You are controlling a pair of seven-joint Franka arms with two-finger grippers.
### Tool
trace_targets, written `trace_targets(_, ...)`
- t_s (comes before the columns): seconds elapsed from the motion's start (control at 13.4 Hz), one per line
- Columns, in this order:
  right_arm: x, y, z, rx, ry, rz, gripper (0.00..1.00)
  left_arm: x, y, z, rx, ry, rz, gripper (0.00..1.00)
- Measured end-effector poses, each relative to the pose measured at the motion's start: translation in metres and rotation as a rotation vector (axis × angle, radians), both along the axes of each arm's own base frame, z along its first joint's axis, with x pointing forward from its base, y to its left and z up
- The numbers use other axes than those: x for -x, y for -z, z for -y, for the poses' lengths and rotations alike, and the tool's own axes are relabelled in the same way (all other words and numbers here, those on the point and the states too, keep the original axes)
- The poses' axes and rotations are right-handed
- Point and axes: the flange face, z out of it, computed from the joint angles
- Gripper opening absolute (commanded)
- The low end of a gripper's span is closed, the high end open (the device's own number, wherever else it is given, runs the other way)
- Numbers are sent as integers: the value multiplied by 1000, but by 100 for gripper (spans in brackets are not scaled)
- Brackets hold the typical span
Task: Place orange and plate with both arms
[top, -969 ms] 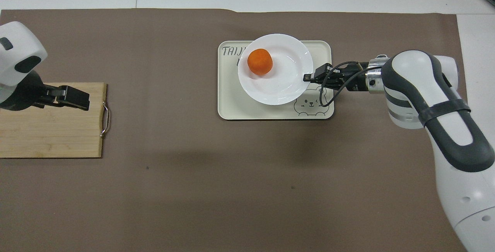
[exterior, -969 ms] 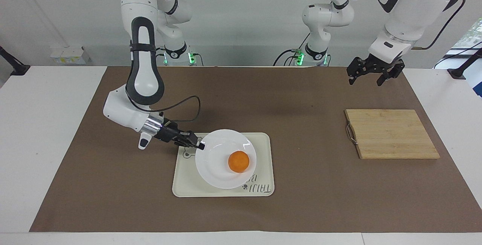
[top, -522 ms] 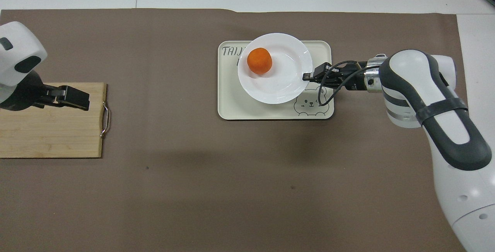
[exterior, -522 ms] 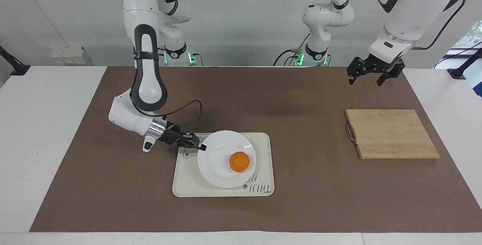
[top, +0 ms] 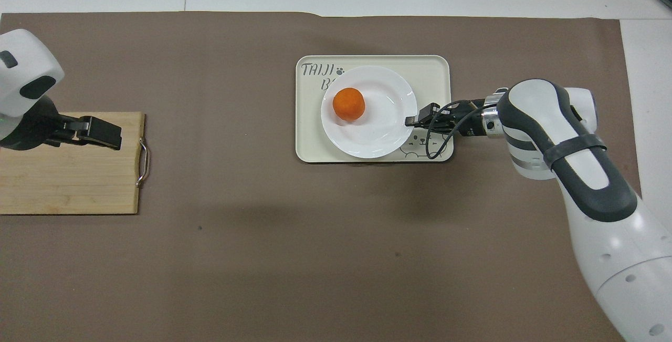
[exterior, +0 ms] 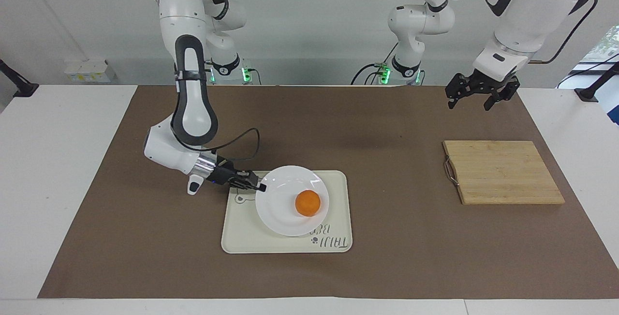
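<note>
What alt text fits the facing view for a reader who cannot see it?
The right gripper grips the rim of the white plate, which carries the orange on a cream tray. The left gripper waits, open, above the brown mat near a wooden board.

White table (exterior: 58,170) covered by a brown mat (exterior: 387,257). Plain pale wall (exterior: 309,24) at the robots' end. Window (exterior: 602,46) at one edge admits daylight.

Facing view: high, across the table, looking at both robots. Overhead view: above the robots, looking steeply down. Shared: brown mat (exterior: 387,126) (top: 252,258), tray (exterior: 338,184) (top: 310,147), cutting board (exterior: 503,172) (top: 68,184).
</note>
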Motion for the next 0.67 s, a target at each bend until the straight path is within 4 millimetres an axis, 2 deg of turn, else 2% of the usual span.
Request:
trace_targets(0.15,-3,-5,7,29,-17,13,100,0,0,0,0,0,0,100)
trace_targets(0.3,-11,-19,15,90,-47,37,100,0,0,0,0,-1,0,100)
trace_targets(0.52,-26,-61,25,259,-98,62,100,0,0,-2,0,-3,1,100)
trace_targets(0.67,-30,-98,26,430,-146,87,100,0,0,-2,0,-4,1,100)
